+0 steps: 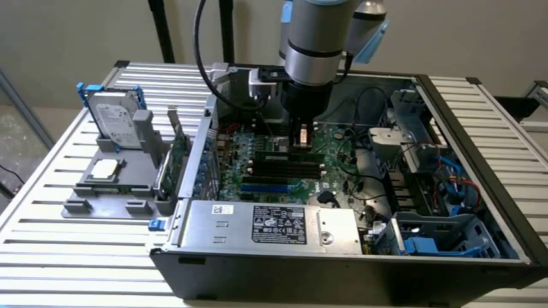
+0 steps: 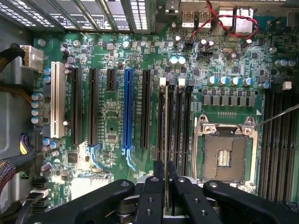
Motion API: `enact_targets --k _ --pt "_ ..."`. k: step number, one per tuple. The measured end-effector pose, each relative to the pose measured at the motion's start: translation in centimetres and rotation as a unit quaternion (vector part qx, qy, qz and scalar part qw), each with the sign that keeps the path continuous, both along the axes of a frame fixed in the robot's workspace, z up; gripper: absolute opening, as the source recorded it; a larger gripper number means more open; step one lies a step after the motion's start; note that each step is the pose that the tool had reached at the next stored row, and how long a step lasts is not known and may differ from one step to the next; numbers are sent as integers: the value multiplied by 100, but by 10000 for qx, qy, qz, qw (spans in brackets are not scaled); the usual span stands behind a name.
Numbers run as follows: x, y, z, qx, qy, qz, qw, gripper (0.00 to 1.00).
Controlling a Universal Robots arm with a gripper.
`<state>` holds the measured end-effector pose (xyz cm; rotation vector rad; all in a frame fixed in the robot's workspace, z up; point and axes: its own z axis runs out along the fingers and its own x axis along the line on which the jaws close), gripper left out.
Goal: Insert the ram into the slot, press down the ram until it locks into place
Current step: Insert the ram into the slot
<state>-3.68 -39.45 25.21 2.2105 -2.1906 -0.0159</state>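
Arm [image 1: 312,45] comes straight down into the open case [image 1: 342,276], wrist vertical. The hand [image 1: 301,142] sits low over the board, above the black memory sockets near the blue socket [image 1: 264,188].

In the wrist view the hand [image 2: 166,184] is clamped on the ram [image 2: 166,140], with both fingers [image 2: 153,198] flat against its faces. I see the ram edge-on, as a thin line running lengthwise over the slot [image 2: 161,116]. That slot is on the processor-socket side of the blue socket [image 2: 128,112] and is the memory socket closest to it. The line falls between this slot and its neighbour, so I can't tell for sure which one it's over. I also can't tell whether the bottom edge is seated. White latch [image 2: 162,81] shows at the slot's far end.

Writing: the black label [image 1: 278,226] on the power supply [image 1: 214,221], just in front of the blue socket, has print and logos I can't read. Same for the label on the hard drive [image 1: 115,119], out on the worktop [image 1: 51,256] well away from the blue socket. Board silkscreen isn't legible.

Hidden or cut off:
- The ram's near end is behind the fingers, and its chips don't show from this angle.
- The processor socket [image 2: 225,154] lies beyond the slots from the blue socket.
- A further bank of black sockets past it is cut by the frame edge.
- In the exterior view the arm covers part of the board behind the hand.
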Motion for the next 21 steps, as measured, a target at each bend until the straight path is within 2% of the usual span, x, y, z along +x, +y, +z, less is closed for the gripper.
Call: enact_targets --k 8,21 --pt "-6 -25 -135 0 0 0 10000 14" --pt "-18 -23 -182 0 0 0 10000 14"
